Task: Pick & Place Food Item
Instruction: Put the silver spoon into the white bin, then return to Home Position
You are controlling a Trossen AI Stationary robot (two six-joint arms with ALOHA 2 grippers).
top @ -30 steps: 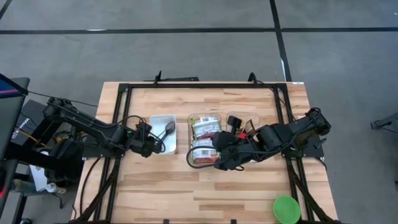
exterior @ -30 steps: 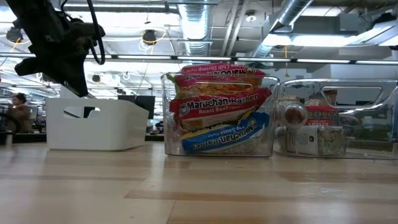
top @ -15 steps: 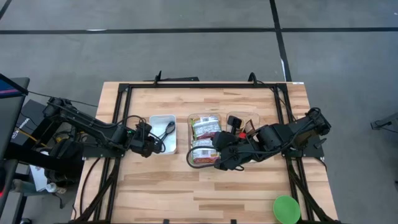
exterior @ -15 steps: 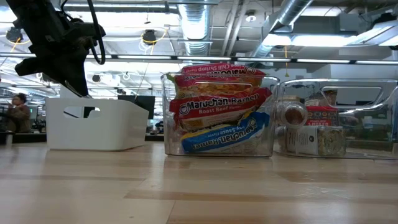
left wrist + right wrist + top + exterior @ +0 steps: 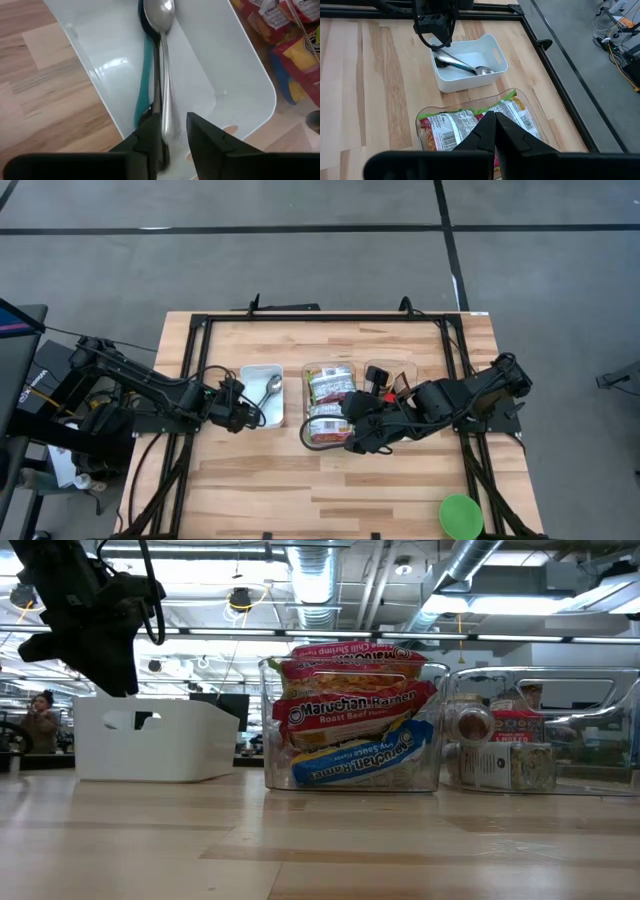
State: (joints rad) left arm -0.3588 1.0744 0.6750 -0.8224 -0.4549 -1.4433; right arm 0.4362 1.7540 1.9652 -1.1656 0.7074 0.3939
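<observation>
A silver spoon [image 5: 161, 40] lies along the white bin [image 5: 246, 374], its bowl [image 5: 273, 385] toward the far end. It rests on a teal-handled utensil [image 5: 145, 75]. My left gripper [image 5: 174, 120] slants down over the bin's near end, open, with the spoon's handle in the gap. My right gripper [image 5: 492, 127] is shut and hovers above the clear bin of ramen packets [image 5: 328, 405], touching nothing. My left gripper has one finger on each side of the spoon's handle near its free end [image 5: 169, 127], coming from above at a slant, along the handle. The gap is wider than the handle. Whether a finger touches the handle, I cannot tell. The spoon's bowl end lies in the bin.
A second clear bin [image 5: 530, 730] with jars and boxes stands right of the ramen bin. A green lid [image 5: 461, 516] lies at the table's near right corner. Black frame rails [image 5: 190, 380] run along the table's sides. Bare wood lies in front of the bins.
The spoon's bowl end has sunk in the white bin and now shows bright against its floor. Both arms have kept their places.
</observation>
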